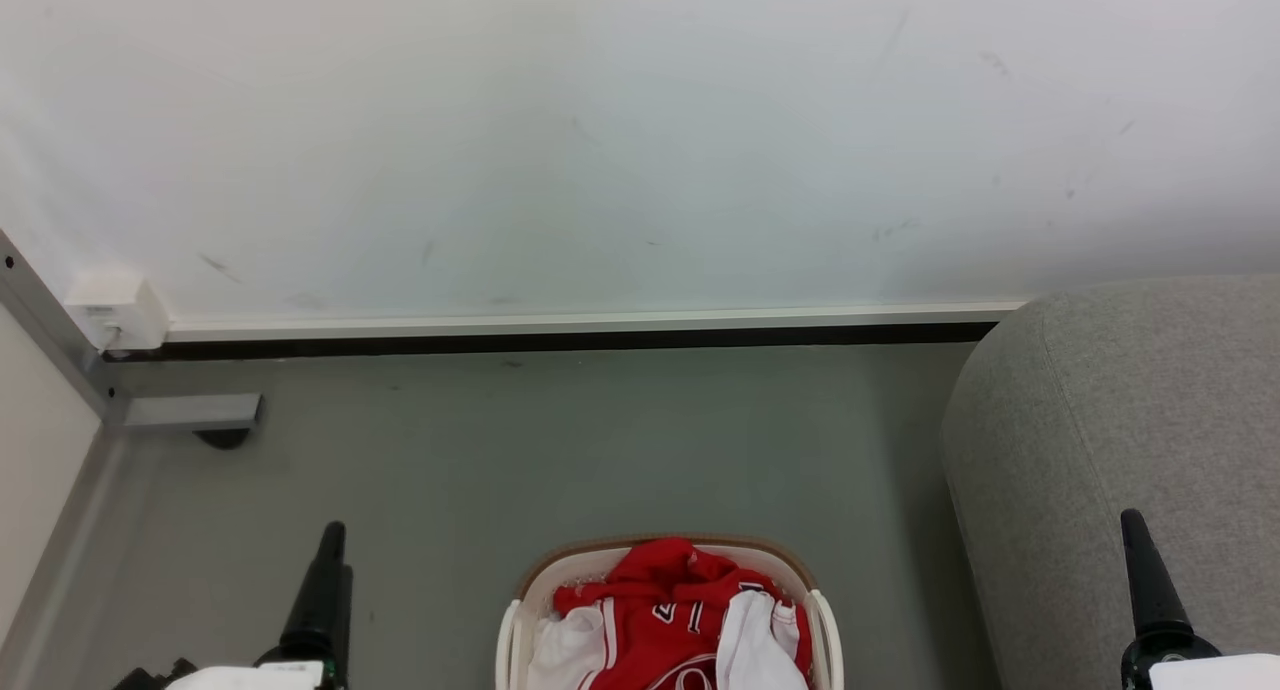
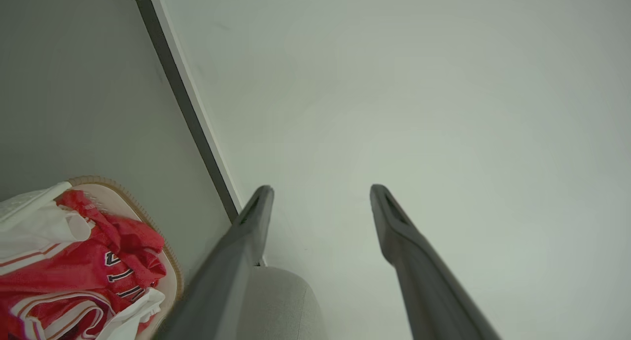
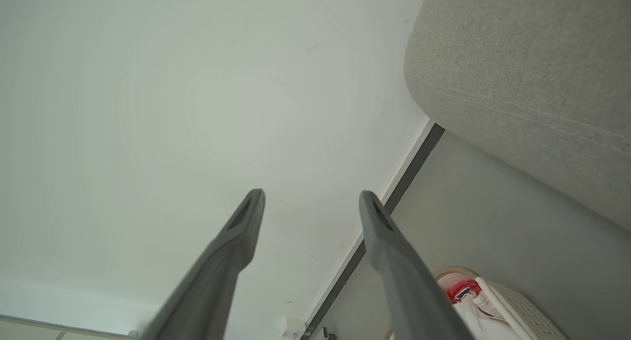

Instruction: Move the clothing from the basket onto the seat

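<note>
Red and white clothing [image 1: 670,610] lies heaped in the basket [image 1: 570,568] at bottom centre, the seat [image 1: 1120,420] at right. The left claw [image 2: 320,189] and right claw [image 3: 311,195] are both spread.

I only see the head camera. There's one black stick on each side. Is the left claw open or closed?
Observer: Open. The left gripper has its two fingers apart, nothing between them.
Operator: And the right one?
Observer: The right gripper is open too, and empty.
Operator: Does the basket have holes?
Observer: Yes, the right wrist view shows small holes all over the basket wall.
</note>
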You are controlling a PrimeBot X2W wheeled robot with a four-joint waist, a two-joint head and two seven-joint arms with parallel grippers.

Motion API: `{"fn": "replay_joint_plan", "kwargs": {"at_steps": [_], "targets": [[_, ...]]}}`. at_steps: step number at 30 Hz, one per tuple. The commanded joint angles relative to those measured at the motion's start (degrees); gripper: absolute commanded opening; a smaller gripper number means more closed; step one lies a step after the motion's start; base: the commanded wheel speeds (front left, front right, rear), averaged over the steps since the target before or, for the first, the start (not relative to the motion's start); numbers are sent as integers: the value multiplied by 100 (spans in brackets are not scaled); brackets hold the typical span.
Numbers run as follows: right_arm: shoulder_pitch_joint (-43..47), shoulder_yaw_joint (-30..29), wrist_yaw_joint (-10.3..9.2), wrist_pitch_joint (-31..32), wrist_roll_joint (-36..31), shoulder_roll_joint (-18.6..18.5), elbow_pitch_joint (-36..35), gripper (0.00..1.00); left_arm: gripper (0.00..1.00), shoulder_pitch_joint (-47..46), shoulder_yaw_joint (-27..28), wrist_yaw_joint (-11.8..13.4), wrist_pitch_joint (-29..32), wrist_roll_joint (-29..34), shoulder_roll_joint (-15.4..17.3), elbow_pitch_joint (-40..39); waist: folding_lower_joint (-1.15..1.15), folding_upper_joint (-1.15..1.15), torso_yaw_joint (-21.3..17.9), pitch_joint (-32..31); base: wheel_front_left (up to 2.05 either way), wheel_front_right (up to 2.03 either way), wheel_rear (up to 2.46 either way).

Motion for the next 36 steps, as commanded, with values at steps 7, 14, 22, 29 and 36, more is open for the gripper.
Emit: {"fn": "replay_joint_plan", "kwargs": {"at_steps": [7, 14, 22, 29, 36], "targets": [[22, 73, -2, -218, -1309, -65, -312, 100, 100, -13, -146, 220, -226, 928, 40, -175, 0, 0, 1, 3, 0, 0, 0], [71, 111, -3, -352, -2111, -70, -422, 100, 100, 5, -275, 420, -361, 1657, 44, -215, 0, 0, -2, 2, 0, 0, 0], [140, 164, -4, -517, -2948, -77, -483, 100, 100, 37, -395, 579, -525, 2727, 49, -391, 0, 0, -2, -8, 0, 0, 0], [164, 228, -4, -651, -3587, -83, -462, 100, 100, 73, -472, 664, -658, 3584, 53, -562, 0, 0, -2, -13, 0, 0, 0], [177, 248, -5, -780, -4153, -88, -469, 100, 100, 106, -509, 735, -788, 4372, 60, -780, 0, 0, 7, -12, 0, 0, 0]]}}
